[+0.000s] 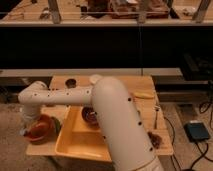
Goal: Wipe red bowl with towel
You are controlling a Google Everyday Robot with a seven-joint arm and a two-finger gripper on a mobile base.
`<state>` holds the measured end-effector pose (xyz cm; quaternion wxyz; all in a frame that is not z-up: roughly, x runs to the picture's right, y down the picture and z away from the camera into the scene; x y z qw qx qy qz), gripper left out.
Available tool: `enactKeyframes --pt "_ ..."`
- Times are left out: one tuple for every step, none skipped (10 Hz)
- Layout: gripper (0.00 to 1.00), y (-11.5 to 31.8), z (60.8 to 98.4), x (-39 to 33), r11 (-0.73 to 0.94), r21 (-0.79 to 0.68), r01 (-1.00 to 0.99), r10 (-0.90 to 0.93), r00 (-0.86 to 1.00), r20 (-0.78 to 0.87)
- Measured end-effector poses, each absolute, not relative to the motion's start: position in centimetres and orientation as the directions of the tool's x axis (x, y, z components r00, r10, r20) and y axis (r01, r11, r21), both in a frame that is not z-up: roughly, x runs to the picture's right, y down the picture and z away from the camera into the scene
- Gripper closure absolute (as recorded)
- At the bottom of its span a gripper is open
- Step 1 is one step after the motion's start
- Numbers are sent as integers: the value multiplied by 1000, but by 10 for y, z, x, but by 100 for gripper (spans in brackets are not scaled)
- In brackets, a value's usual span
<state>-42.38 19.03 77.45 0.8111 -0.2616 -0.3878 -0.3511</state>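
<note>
The red bowl (40,129) is shallow and orange-red. It sits at the front left corner of the wooden table (125,82). My white arm reaches across from the lower right, bends at an elbow (35,95) and drops down to the bowl. My gripper (27,127) is at the bowl's left rim, low over it and partly hidden by the wrist. A greenish strip, possibly the towel (56,125), shows at the bowl's right edge.
A yellow tray (75,145) lies right of the red bowl, with a small dark purple-brown bowl (91,116) in it. A dark cup (71,82) and a white disc (95,78) stand at the back. A banana (144,95), a utensil (156,117) and a dark object (155,140) lie on the right. A blue pedal (198,131) is on the floor.
</note>
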Motion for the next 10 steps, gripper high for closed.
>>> enactKeyframes --pt "80 193 771 -417 615 -161 772 -364 459 811" --pt "80 193 769 -410 616 -169 769 -362 467 807" --pt "80 193 767 -405 616 -176 768 -361 474 803" --pt "80 194 763 -399 613 -184 768 -359 479 801" --pt "80 195 761 -398 610 -187 770 -360 479 800" --pt "80 196 760 -394 608 -194 770 -358 484 798" --pt "80 197 760 -391 607 -199 769 -357 488 797" --pt "80 198 760 -387 607 -208 767 -353 495 794" --pt "80 199 761 -381 609 -220 762 -347 505 790" --pt "80 200 764 -373 612 -234 756 -341 518 784"
